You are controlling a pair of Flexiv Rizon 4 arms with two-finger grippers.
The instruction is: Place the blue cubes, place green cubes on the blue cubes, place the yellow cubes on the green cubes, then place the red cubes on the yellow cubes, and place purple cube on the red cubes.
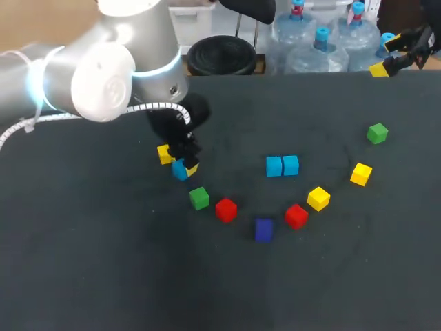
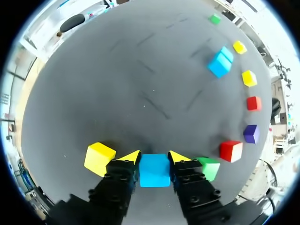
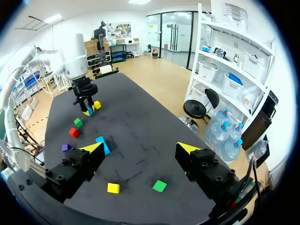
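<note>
Blue base under construction: my left gripper (image 2: 155, 158) pinches a blue cube (image 2: 154, 171), one yellow-tipped finger pressed to each side. A yellow cube (image 2: 99, 158) sits just beside one finger and a green cube (image 2: 209, 168) just beside the other. Seen from the head camera, the pair of blue cubes (image 1: 282, 165) already set down lies at 3 o'clock from my held cube, the two touching along a 9-to-3 line near the middle of the table (image 1: 103, 276). As I judge it, the coming move is a carry toward 3 o'clock that squares this cube to that row. My right gripper (image 3: 139, 150) hangs with fingers spread wide at the table's 1 o'clock corner, well apart from the pair, so the left arm is the nearer one.
</note>
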